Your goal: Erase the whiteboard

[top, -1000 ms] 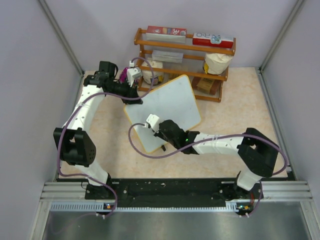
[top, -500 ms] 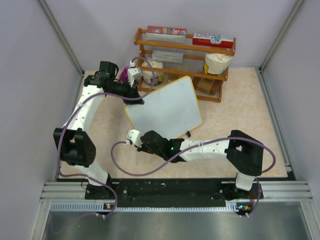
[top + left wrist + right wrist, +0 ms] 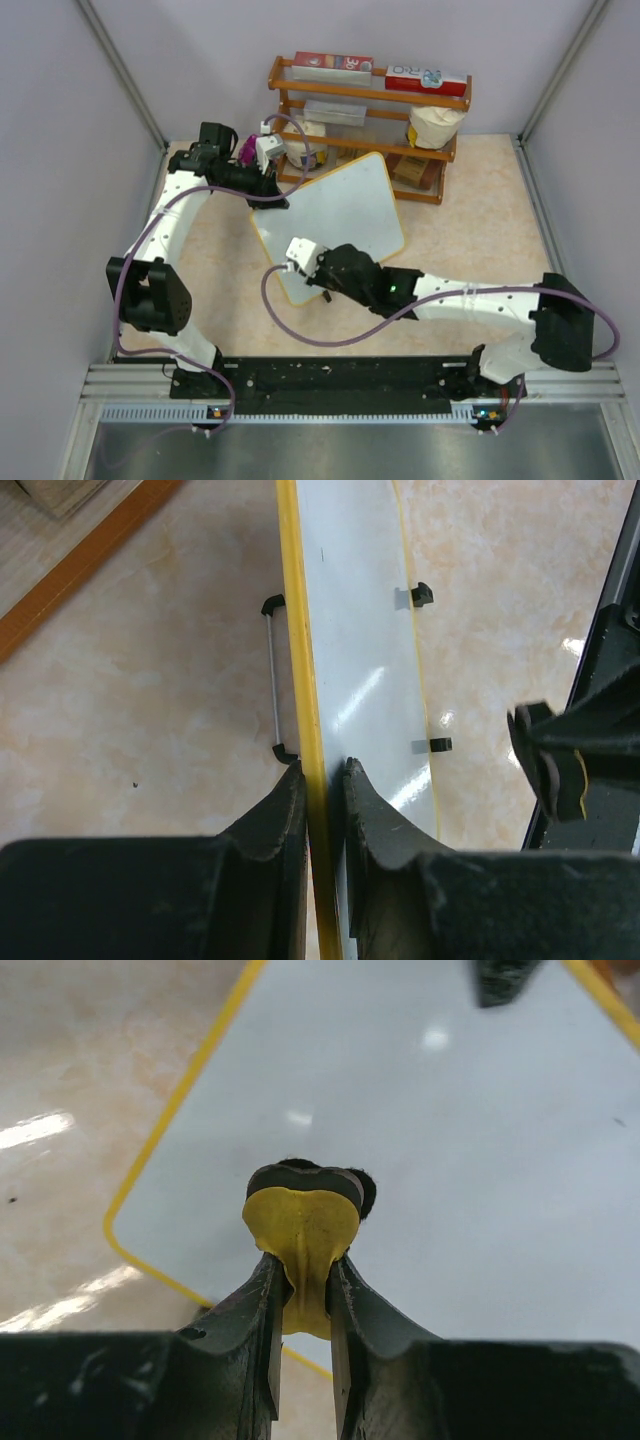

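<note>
The whiteboard (image 3: 350, 205), white with a thin yellow frame, leans tilted in the middle of the table. My left gripper (image 3: 272, 195) is shut on its upper left edge, and the left wrist view shows the jaws pinching the yellow frame (image 3: 322, 770). My right gripper (image 3: 303, 1260) is shut on a yellow eraser (image 3: 300, 1220) whose black felt face is held off the board (image 3: 480, 1160) near its lower left corner. From above, the right gripper (image 3: 312, 268) is over that corner. I see almost no writing on the visible face.
A wooden rack (image 3: 370, 95) with boxes and a bag stands right behind the board. Two small black feet (image 3: 422, 595) stick out of the board's edge, and a wire stand (image 3: 272, 680) is on its back. Walls close in on both sides.
The right gripper swept the eraser left and toward me off the board's lower left corner, then lifted back over the board. The left arm has kept its hold.
</note>
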Robot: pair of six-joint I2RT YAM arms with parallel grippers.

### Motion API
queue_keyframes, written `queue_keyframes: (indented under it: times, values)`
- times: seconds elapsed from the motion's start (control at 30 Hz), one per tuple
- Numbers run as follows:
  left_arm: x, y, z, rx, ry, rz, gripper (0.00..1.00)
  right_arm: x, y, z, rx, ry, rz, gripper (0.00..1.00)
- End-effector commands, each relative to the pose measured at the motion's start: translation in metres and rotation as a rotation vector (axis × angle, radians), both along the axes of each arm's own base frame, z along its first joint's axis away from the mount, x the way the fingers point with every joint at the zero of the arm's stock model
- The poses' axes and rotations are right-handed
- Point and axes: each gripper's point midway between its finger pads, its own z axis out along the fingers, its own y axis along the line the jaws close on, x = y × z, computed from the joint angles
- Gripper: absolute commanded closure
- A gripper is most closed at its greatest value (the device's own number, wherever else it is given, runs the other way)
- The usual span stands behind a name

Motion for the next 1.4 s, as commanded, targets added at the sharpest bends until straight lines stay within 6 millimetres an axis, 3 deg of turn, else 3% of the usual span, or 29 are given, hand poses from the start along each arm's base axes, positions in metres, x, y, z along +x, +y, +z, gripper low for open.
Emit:
queue_keyframes:
  times: [0.0, 0.1, 0.2, 0.23, 0.47, 0.6, 0.97, 1.17, 1.37]
  values:
    - [-0.011, 0.0, -0.008, 0.055, -0.022, -0.04, 1.0, 0.054, -0.049, 0.031, 0.074, -0.019, -0.152, 1.0]
    - [-0.01, -0.001, -0.005, 0.05, -0.037, -0.041, 1.0, 0.08, -0.09, 0.024, 0.06, 0.028, -0.257, 1.0]
    - [-0.007, -0.002, -0.003, 0.045, -0.046, -0.036, 0.99, 0.092, -0.128, 0.02, 0.079, 0.097, -0.349, 1.0]
    - [-0.006, -0.002, -0.003, 0.047, -0.047, -0.033, 0.97, 0.104, -0.153, 0.021, 0.092, 0.113, -0.416, 1.0]
    - [-0.002, 0.001, -0.004, 0.061, -0.053, -0.008, 0.94, 0.11, -0.247, 0.001, 0.081, 0.22, -0.614, 1.0]
    - [-0.002, 0.002, 0.002, 0.058, -0.094, -0.004, 0.94, 0.098, -0.29, -0.022, 0.016, 0.343, -0.699, 1.0]
    - [-0.005, 0.003, 0.002, 0.059, -0.125, 0.0, 0.89, 0.056, -0.348, -0.099, -0.221, 0.598, -0.797, 1.0]
    - [-0.004, 0.004, -0.003, 0.065, -0.124, 0.0, 0.87, 0.048, -0.371, -0.124, -0.249, 0.701, -0.833, 1.0]
    - [-0.002, 0.004, -0.003, 0.071, -0.13, 0.002, 0.87, 0.044, -0.373, -0.136, -0.285, 0.736, -0.81, 0.83]
